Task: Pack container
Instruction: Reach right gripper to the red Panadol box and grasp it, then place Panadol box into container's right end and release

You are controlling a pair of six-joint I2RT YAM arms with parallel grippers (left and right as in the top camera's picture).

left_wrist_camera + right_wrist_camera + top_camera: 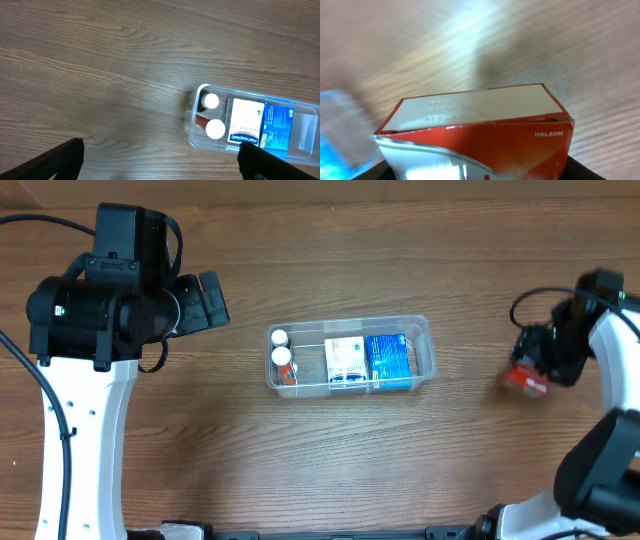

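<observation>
The clear plastic container (425, 340) sits mid-table and holds two white-capped bottles (283, 357), a white box (345, 362) and a blue box (389, 360). It also shows in the left wrist view (192, 131). My left gripper (160, 162) is open and empty, above bare table left of the container. My right gripper (530, 375) holds a red box (485, 135) at the far right, lifted off the table, right of the container. The red box (526, 382) is blurred in the overhead view.
The wooden table (350, 470) surrounds the container. The left arm's white forearm reaches in at the left and the right arm at the lower right.
</observation>
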